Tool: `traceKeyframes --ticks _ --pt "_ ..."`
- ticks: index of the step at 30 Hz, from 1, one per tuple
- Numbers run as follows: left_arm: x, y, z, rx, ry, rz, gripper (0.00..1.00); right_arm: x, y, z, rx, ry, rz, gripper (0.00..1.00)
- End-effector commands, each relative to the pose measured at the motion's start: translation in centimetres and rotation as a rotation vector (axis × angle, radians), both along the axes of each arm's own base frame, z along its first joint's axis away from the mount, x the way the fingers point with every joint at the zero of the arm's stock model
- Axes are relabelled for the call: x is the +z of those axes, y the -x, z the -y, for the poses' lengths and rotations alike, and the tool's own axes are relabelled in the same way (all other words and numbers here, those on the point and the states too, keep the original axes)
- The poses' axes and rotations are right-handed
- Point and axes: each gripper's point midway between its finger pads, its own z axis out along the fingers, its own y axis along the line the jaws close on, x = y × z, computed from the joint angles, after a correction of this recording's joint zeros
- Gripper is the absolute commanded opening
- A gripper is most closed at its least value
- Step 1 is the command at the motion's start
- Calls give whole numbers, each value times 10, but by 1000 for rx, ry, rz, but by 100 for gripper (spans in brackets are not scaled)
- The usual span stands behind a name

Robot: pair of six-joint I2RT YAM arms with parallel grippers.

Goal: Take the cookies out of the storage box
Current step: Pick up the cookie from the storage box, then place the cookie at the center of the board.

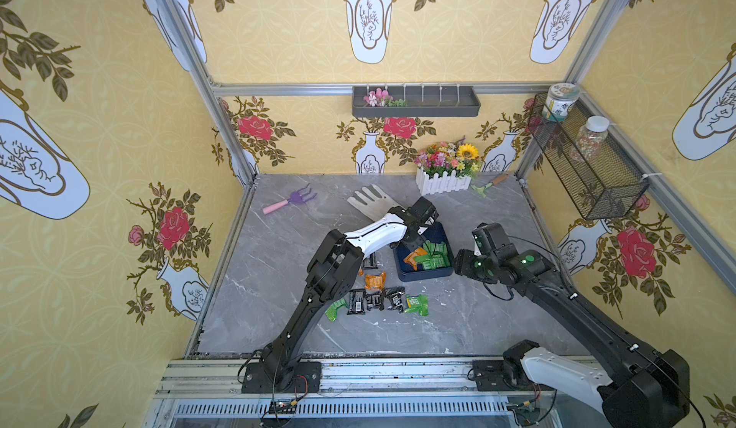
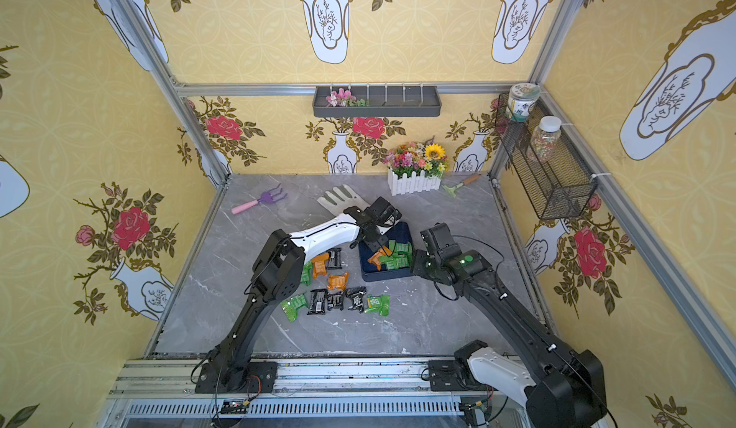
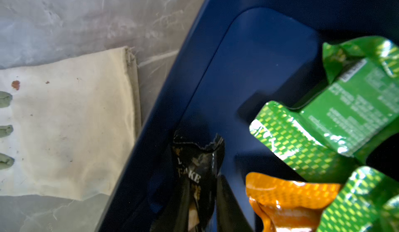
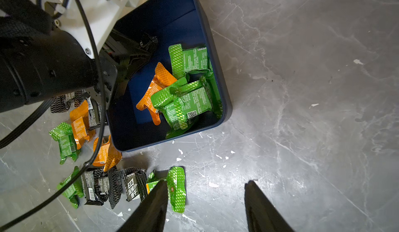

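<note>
Cookies (image 4: pixel 190 103) in green and orange crowd the 5 o'clock side of the navy storage box (image 4: pixel 133 131); more lie on the surface (image 1: pixel 458 326) at its 8 o'clock. My left fingers (image 4: pixel 136 57) pinch a black cookie packet (image 3: pixel 194 172) near its 10 o'clock wall. My right fingers (image 4: pixel 151 209) hang apart above the surface.

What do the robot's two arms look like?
Both arms are mostly black and boxy. The left arm has a smooth white forearm cover. The right arm has a white cover near its base and round green lights by its wrist. Thin black cables run alongside the joints. The right arm's jaws are black, flat and pointed.
</note>
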Motion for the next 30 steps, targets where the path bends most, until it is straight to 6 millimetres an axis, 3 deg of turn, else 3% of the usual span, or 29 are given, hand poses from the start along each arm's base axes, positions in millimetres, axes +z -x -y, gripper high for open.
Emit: traceKeyframes --ticks 1,7,14,21,27,30 --pt "-4 7 -8 33 -40 -17 17 1 1 1 -6 -3 1 60" --pt "25 4 -5 66 -4 70 10 3 1 0 -6 -5 5 60" --pt "43 9 -4 84 0 114 1 6 1 1 -6 -8 13 60" --pt "85 15 -5 140 98 154 0 12 1 2 -9 -11 27 60" --pt "111 28 -21 235 170 153 0 17 -1 0 -2 -13 34 60" --pt "122 37 -47 379 175 160 0 20 -2 -1 1 -16 43 60"
